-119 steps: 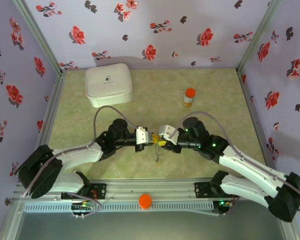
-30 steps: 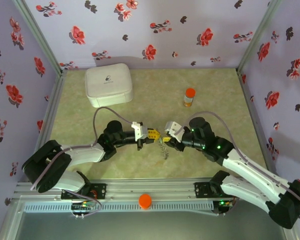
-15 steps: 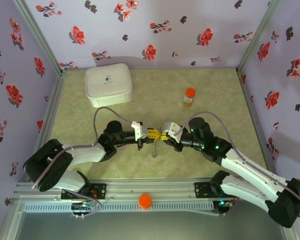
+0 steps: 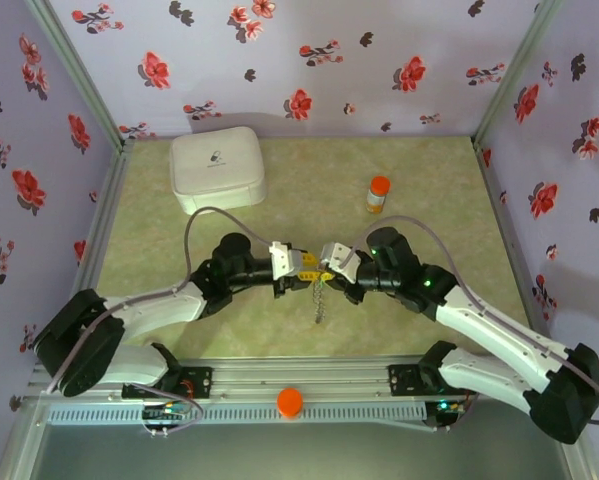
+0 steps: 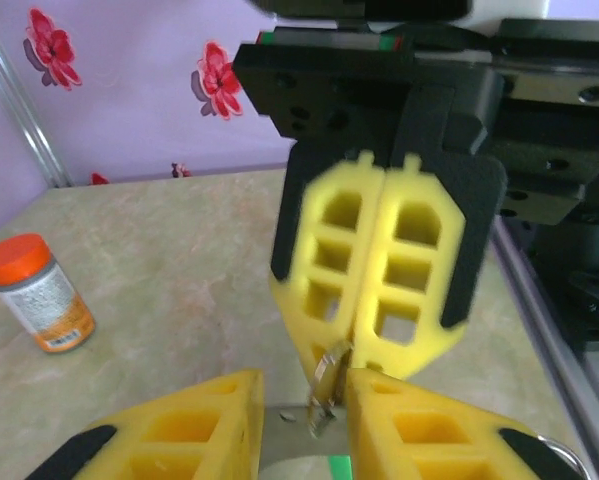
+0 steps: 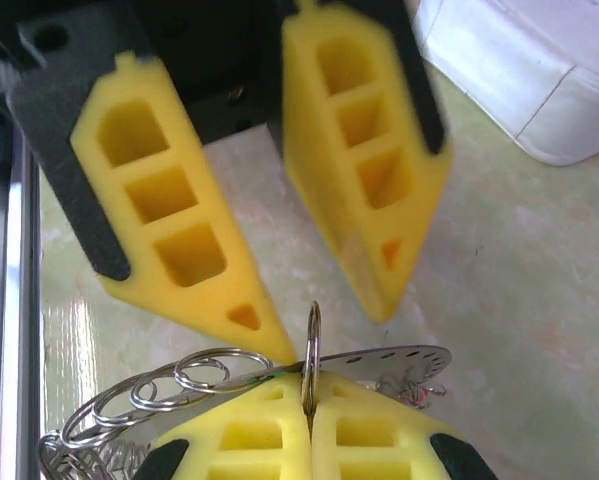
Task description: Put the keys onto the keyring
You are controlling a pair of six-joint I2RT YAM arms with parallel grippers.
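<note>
Right tool (image 6: 309, 392) of mine is clamped flat, its two foam pads pressed together on the keyring (image 6: 311, 340). The ring shows as a thin metal loop standing edge-on out of the seam. A beaded arc (image 6: 404, 356) and a string of small linked rings (image 6: 169, 385) trail off to either side of my pads. From above, a short length of chain (image 4: 319, 302) hangs down between the arms toward the desk (image 4: 449, 210).

I cannot pick out the keys for certain. They are too small here to tell from the rest of the metal.

Facing it, my left tool (image 5: 304, 388) is spread apart, one finger on each side of the loop and very near it.

My worry is the grip: only a sliver of wire sits in soft foam. If the left fingers close off-line, or one tip meets the loop first, I judge it will twist or pull out. Then the whole bundle would drop to the desk.

The hanging chain is loose, so any quick wrist turn could swing it. It could then catch in the open pockets of the foam.

The tools are nearly nose to nose, so a small overshoot would bump pad against pad and jar the ring.

The orange-capped bottle (image 4: 378, 194) and white box (image 4: 217, 170) stand well apart and pose no trouble.
</note>
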